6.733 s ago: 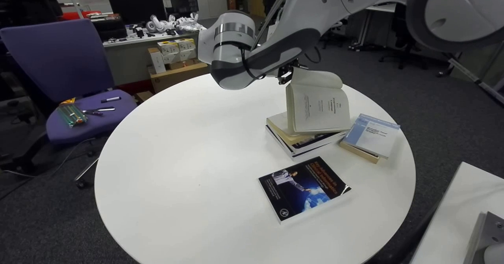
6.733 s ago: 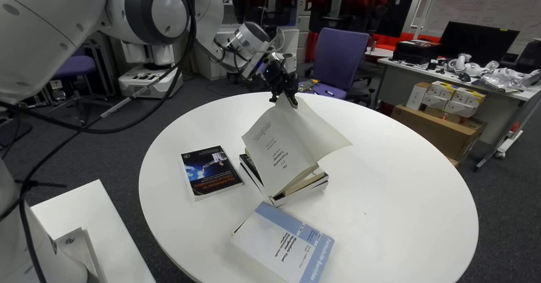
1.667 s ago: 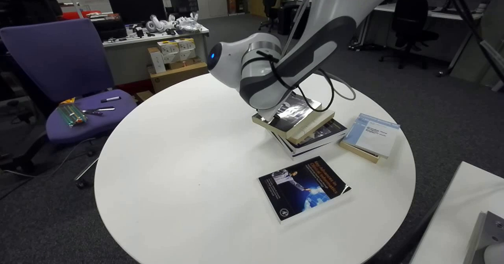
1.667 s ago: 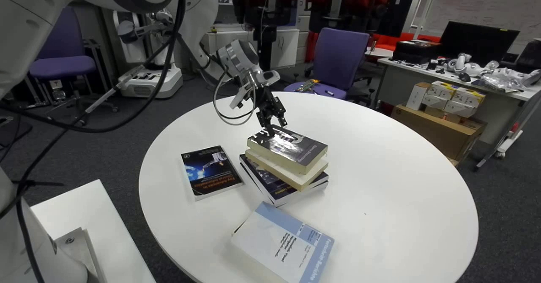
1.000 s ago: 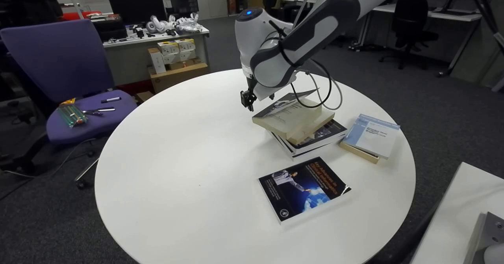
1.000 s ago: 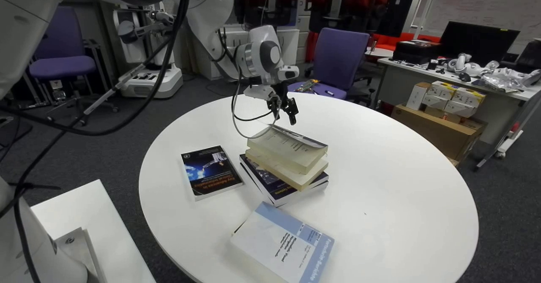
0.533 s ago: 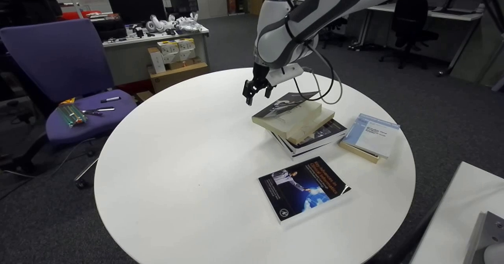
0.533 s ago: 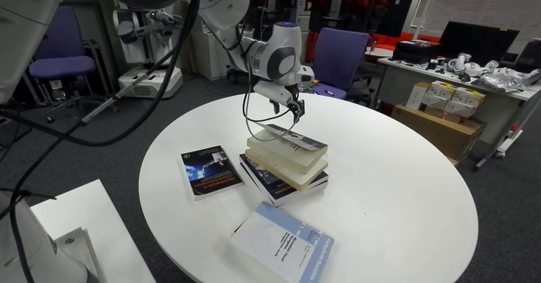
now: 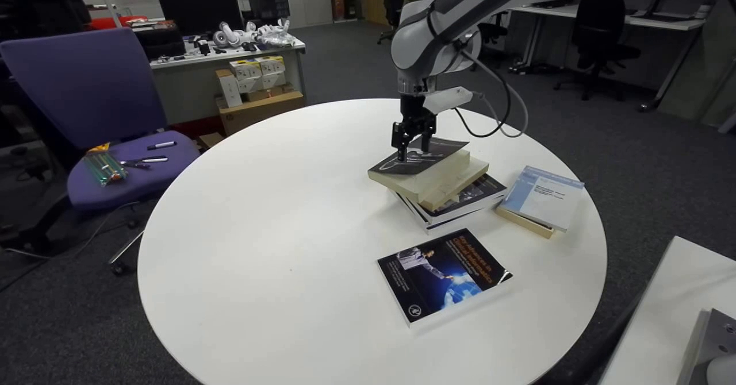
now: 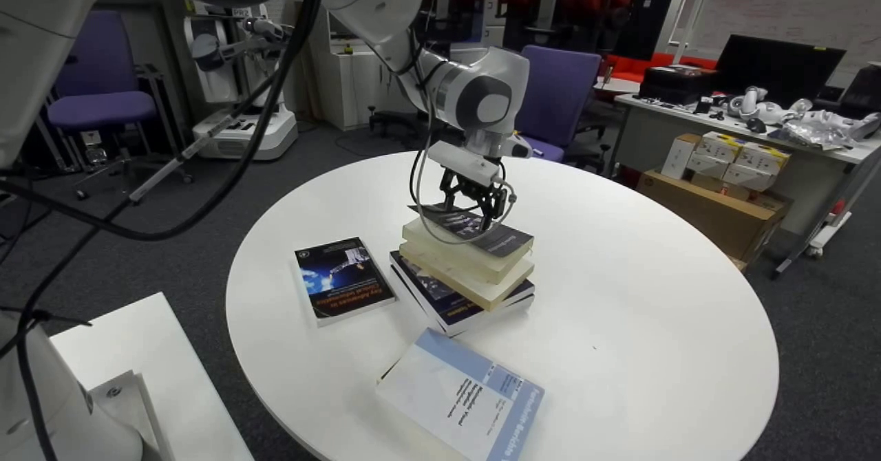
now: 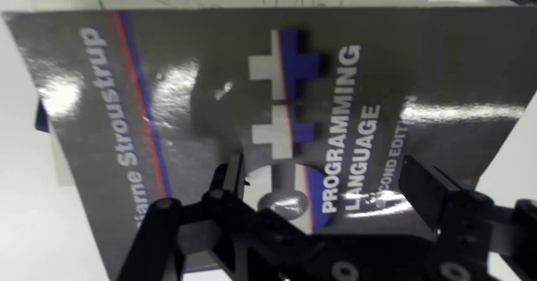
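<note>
The top book (image 9: 420,170) had its cover (image 11: 222,119) mostly down, one corner not yet flat; the empty claw (image 10: 468,217) stood spread above it.

We see a dark book (image 9: 445,276) with a blue picture lying flat on the round white table (image 9: 259,230), and a blue and white book (image 9: 543,196) apart from it. We can spot a purple chair (image 9: 86,86) with a pen (image 9: 161,145) and a clear bag (image 9: 105,166) on its seat (image 9: 144,181). Further back, we find small boxes (image 9: 248,73) stacked on a big brown box (image 9: 259,113), and a black screen (image 9: 198,11).
</note>
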Motion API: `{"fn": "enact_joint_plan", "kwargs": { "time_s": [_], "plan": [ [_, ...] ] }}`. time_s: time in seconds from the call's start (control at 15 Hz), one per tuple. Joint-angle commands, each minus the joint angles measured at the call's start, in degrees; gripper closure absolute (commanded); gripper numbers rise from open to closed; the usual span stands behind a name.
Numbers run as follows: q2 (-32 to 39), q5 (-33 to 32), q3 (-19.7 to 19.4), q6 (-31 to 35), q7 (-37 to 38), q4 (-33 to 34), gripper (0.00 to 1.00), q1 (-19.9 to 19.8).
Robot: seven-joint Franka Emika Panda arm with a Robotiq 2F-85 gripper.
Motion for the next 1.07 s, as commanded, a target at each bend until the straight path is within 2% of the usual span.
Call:
{"fn": "enact_joint_plan", "kwargs": {
  "time_s": [0.0, 0.13, 0.27, 0.47, 0.8, 0.87, 1.0],
  "plan": [
    [-2.43, -2.15, -4.45, -8.03, -0.12, 1.56, 0.00, 2.77],
    [-2.53, -3.90, -6.07, -10.06, 0.84, 2.67, 0.00, 4.14],
    [-2.67, -9.14, -8.82, -9.82, 4.20, 3.62, 0.00, 6.94],
    [-1.70, -13.07, -10.22, -9.98, 6.20, 5.74, 0.00, 8.90],
    [0.34, -12.39, -9.15, -9.57, 3.87, 9.56, 0.00, 8.91],
    [-0.24, -12.16, -9.28, -7.85, 5.22, 6.96, 0.00, 9.00],
    [-0.09, -12.15, -9.22, -7.86, 5.07, 7.67, 0.00, 9.05]
  ]
}}
